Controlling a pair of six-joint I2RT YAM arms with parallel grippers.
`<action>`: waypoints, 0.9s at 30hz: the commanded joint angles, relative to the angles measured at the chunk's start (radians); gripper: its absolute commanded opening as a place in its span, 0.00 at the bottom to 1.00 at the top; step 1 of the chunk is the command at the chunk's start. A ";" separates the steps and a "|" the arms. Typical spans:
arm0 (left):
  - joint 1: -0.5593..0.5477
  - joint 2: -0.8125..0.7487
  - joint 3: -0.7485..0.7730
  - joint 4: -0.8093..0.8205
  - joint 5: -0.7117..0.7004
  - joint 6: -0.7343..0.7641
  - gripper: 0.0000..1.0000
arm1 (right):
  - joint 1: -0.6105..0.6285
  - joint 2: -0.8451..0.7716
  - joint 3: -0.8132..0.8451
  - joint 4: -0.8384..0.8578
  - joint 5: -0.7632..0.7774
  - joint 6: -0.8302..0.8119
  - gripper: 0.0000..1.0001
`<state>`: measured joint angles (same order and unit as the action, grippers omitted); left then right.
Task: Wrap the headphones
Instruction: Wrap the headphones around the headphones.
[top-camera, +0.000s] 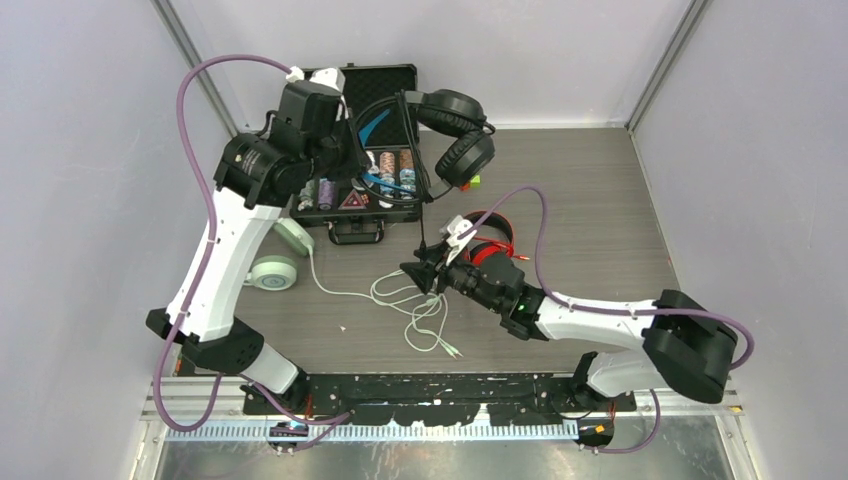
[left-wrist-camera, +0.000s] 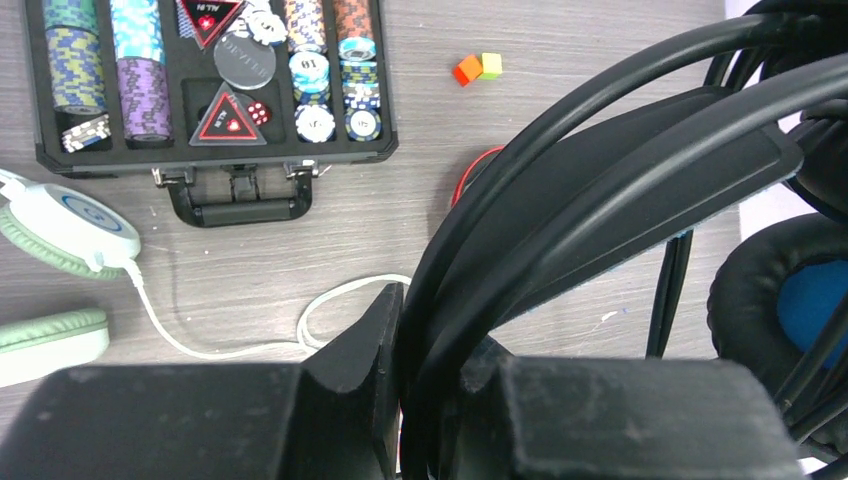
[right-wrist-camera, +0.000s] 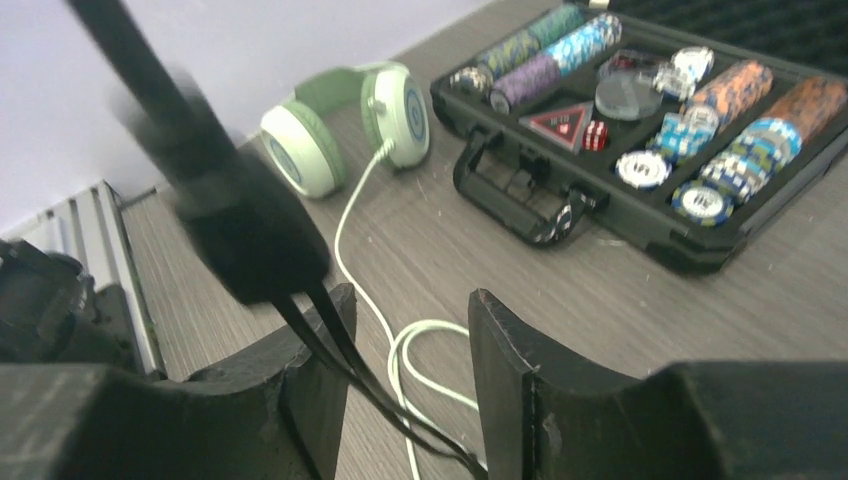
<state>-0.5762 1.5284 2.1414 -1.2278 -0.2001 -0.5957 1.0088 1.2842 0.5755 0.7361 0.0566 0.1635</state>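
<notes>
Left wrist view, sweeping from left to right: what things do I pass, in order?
mint-green headphones → poker chip case → orange and yellow cubes → black headphones. The white cable is left out, since it is part of the mint-green headphones.

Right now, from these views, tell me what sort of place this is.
Probably a lab robot booth, not a home: plain grey walls close in a small table, the left arm and right arm are bolted at its near edge, and the props are mixed: a chip case, mint headphones.
</notes>
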 joint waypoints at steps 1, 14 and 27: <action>-0.001 -0.021 0.085 0.096 0.055 -0.054 0.00 | 0.004 0.043 -0.032 0.111 -0.007 -0.020 0.49; -0.002 -0.022 0.113 0.098 0.082 -0.072 0.00 | 0.002 0.135 -0.087 0.221 -0.010 0.005 0.30; -0.001 -0.034 0.185 0.084 0.192 -0.068 0.00 | -0.001 0.078 -0.157 0.230 0.049 0.021 0.01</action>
<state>-0.5762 1.5330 2.2513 -1.2518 -0.0967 -0.6201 1.0088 1.4181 0.4400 0.9417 0.0601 0.1791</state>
